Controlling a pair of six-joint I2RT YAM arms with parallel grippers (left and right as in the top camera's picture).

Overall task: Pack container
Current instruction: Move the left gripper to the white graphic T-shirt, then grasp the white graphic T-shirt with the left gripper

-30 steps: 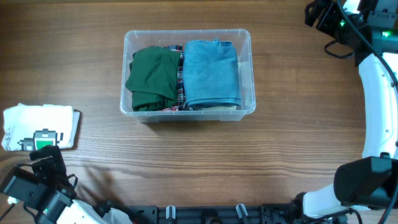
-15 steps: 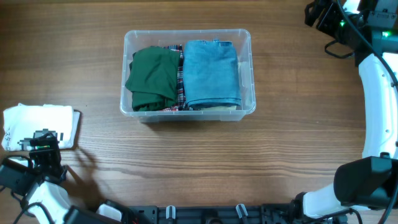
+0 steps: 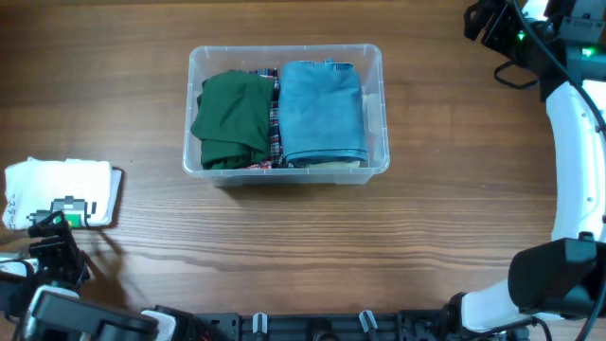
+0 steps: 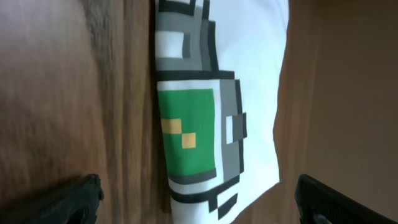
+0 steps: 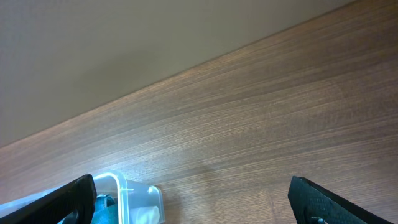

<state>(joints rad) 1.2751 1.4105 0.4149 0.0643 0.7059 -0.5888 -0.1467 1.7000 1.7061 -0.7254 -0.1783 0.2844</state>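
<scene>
The clear plastic container [image 3: 379, 66] stands at the table's middle back. It holds a folded green garment [image 3: 232, 118], a plaid one [image 3: 276, 128] and a folded blue denim one [image 3: 322, 109]. A folded white shirt [image 3: 57, 180] with a green and grey pixel print lies at the left edge. It also shows in the left wrist view [image 4: 249, 93]. My left gripper [image 3: 59, 239] is open just in front of the shirt, its fingers on either side of the shirt's near edge [image 4: 199, 205]. My right gripper [image 3: 488, 19] is open and empty at the far right back; the container's corner [image 5: 134, 196] shows in its view.
Bare wooden table lies around the container. The right arm's white links [image 3: 578, 152] run down the right edge. A dark rail [image 3: 312, 327] lines the table's front edge.
My left gripper has moved left and toward the white shirt, and now sits just in front of it. The right arm and the container have not moved.
</scene>
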